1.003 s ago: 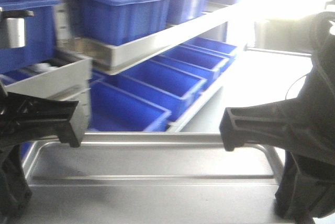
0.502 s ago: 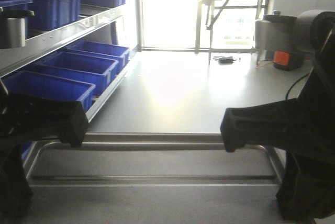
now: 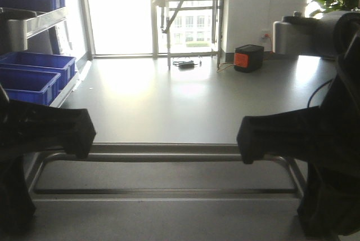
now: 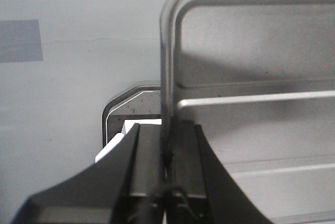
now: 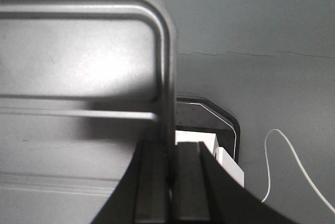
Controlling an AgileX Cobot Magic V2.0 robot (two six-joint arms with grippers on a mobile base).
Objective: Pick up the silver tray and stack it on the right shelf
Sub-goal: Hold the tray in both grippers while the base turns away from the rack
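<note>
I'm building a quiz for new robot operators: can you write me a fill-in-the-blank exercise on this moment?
Both the left gripper and the right gripper are shut on the ____ of the silver tray.
The tray's bottom carries two long parallel ____.
The plastic bins at the left of the front view are ____.
The small box on the floor ahead has an ____ front.
Missing words: rim; ridges; blue; orange.

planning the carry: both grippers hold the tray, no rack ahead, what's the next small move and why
Probably swing rightward, tray level. The left gripper and right gripper clamp the silver tray by its rim, but ahead lies mostly open floor, with blue bins far left; the right shelf is unseen.
</note>
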